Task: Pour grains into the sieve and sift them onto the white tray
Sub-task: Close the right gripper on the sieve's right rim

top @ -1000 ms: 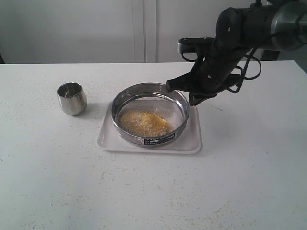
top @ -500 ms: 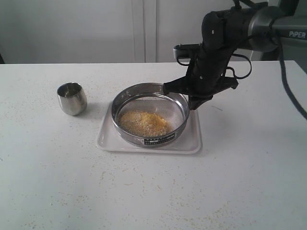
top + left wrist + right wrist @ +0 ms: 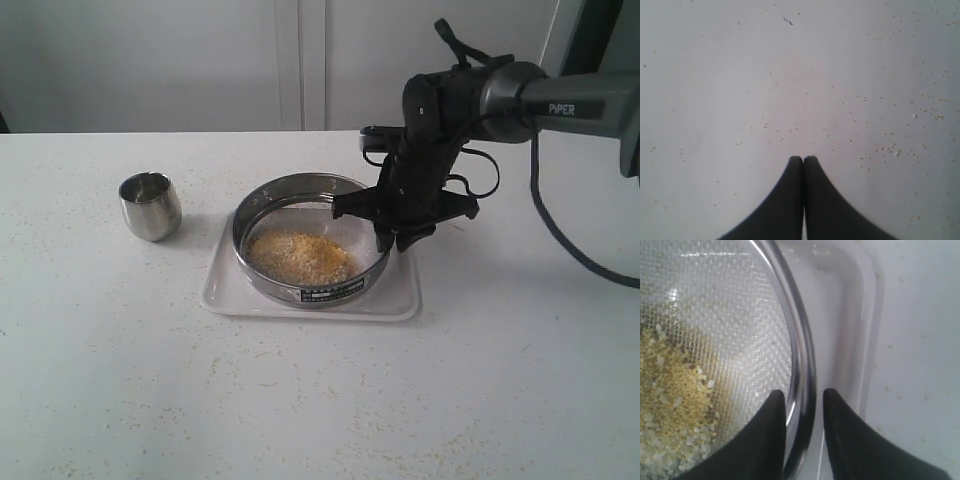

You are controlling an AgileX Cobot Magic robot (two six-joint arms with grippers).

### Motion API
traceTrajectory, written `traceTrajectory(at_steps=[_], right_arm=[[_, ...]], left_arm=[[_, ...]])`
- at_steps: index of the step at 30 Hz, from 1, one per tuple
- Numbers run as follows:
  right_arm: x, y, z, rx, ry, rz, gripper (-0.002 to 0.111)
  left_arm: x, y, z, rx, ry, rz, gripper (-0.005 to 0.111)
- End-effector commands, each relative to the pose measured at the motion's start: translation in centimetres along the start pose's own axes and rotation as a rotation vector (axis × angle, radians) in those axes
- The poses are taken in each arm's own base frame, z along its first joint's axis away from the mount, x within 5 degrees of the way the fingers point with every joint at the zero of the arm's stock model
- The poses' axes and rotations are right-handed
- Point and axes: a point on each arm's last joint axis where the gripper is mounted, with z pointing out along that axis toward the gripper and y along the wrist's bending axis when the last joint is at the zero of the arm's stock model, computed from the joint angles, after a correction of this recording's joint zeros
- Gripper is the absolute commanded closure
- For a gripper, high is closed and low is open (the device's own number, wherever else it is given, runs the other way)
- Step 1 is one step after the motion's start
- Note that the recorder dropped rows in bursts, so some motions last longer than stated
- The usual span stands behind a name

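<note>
The right pincer (image 3: 803, 396) stands released, its two black fingers parted and set astride the rim of the wide round steel sieve with the wire-mesh bottom (image 3: 801, 350). One finger hangs inside the ring over the mesh, the other outside it, above the gap between the ring and the wall of the shallow white rectangular tray (image 3: 865, 330). A thin gap seems to remain on each side of the rim, so I judge that it grasps nothing yet.

The heap of golden-yellow and pale whitish grains (image 3: 300, 258) lies on the mesh, near the pincer's inner finger and to the side of it, not beneath it. The sieve sits within the tray directly under the pincer. The small rounded steel cup (image 3: 150, 205) stands upright, well apart from the pincer, beyond the sieve's far side.

The left pincer (image 3: 803, 159) is clenched on nothing, with only the white table (image 3: 740, 75) and a few stray granules below it.

The pouring looks done – the step in hand is taking hold of the sieve for sifting. The next move calls for closing firmly on the thin rim, then shaking gently and level, low over the tray, so that the fine granules fall through without the ring slipping or the grains spilling.
</note>
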Motion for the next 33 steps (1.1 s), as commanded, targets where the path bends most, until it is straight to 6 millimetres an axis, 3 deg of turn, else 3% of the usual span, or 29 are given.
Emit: traceTrajectory(at_steps=[1,30,33], right_arm=[[-0.17,0.11,0.96,-0.015,-0.012,0.018,0.082],[-0.25,0.09,1.74,-0.017,-0.029,0.016,0.082],[-0.23,0.09,1.74,-0.016,-0.027,0.019,0.086]], left_arm=[[0.30,0.04,0.05,0.001,0.010,-0.006,0.107],[0.30,0.04,0.05,0.001,0.010,-0.006,0.107],[0.30,0.04,0.05,0.001,0.010,-0.006,0.107]])
